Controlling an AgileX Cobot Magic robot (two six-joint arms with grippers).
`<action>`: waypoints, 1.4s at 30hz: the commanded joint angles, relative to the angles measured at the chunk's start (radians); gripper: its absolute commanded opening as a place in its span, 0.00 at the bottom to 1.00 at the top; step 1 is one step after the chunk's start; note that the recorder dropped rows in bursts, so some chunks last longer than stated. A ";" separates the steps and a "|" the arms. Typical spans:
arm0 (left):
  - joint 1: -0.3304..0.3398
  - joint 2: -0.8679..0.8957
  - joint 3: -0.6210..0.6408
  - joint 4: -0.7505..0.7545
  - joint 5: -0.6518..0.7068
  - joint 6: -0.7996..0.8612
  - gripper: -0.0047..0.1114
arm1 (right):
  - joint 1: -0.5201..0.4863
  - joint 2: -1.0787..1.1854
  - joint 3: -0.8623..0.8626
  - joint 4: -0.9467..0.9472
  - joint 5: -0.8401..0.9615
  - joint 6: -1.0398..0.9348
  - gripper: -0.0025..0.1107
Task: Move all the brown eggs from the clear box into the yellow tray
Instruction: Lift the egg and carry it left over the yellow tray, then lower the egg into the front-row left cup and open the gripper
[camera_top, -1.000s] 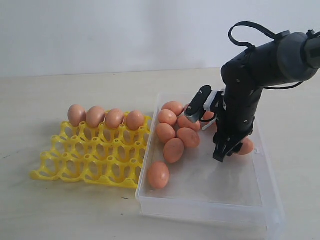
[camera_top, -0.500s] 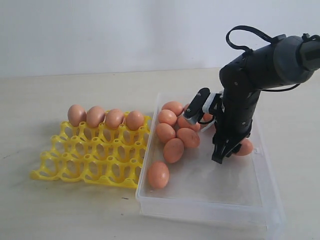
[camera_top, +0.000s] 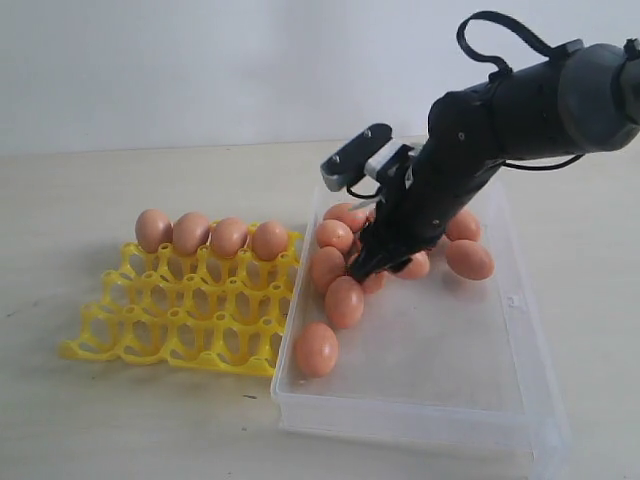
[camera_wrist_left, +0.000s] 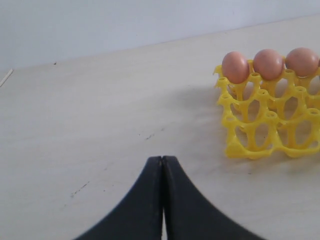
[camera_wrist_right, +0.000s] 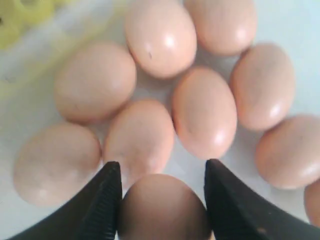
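My right gripper (camera_wrist_right: 163, 165) is shut on a brown egg (camera_wrist_right: 162, 207) that sits deep between its fingers. In the exterior view this gripper (camera_top: 372, 264) hangs low over the egg cluster at the left of the clear box (camera_top: 420, 420). Several brown eggs (camera_wrist_right: 202, 110) lie packed together just beyond the fingertips. The yellow tray (camera_top: 170, 330) stands left of the box, with several eggs (camera_top: 210, 235) filling its far row. My left gripper (camera_wrist_left: 162, 160) is shut on nothing, over bare table beside the tray (camera_wrist_left: 260, 135) and its eggs (camera_wrist_left: 267, 64).
One egg (camera_top: 316, 349) lies alone near the box's front left corner. Two eggs (camera_top: 468, 258) rest by the right wall. The box's front half holds nothing else. The tan table (camera_top: 120, 420) runs round both containers.
My right arm has swung left and back, from the egg by the box's right wall to above the cluster. The left gripper shows only now.
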 joint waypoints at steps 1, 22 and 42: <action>-0.005 -0.006 -0.004 -0.001 -0.006 -0.005 0.04 | 0.042 -0.075 -0.003 0.064 -0.078 -0.009 0.02; -0.005 -0.006 -0.004 -0.001 -0.006 -0.005 0.04 | 0.343 0.009 -0.003 0.410 -0.779 -0.044 0.02; -0.005 -0.006 -0.004 -0.001 -0.006 -0.005 0.04 | 0.348 0.372 -0.290 -0.367 -1.034 0.727 0.02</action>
